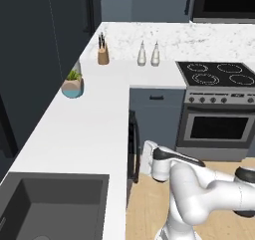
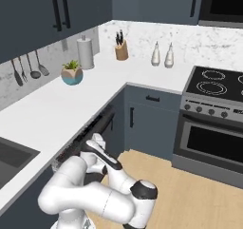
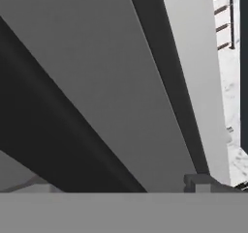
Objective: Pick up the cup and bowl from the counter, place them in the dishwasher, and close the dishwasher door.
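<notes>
The dishwasher door (image 1: 133, 145) stands almost upright under the white counter (image 1: 89, 129), with a narrow dark slit left at its top edge (image 2: 91, 126). My gripper (image 1: 145, 158) is pressed up against the door's outer face, and the white hand (image 2: 97, 142) covers its fingers. In the hand view the door's grey panel (image 3: 111, 82) is very close, and one dark fingertip (image 3: 201, 182) shows at the bottom right. The cup and the bowl are out of view. The dishwasher's rack is hidden behind the door.
A teal-and-tan plant pot (image 1: 72, 86), a knife block (image 1: 103, 53) and two bottles (image 1: 148, 54) stand along the back of the counter. The sink (image 1: 50, 204) is at the near left. The stove and oven (image 1: 216, 127) are to the right, over wood floor.
</notes>
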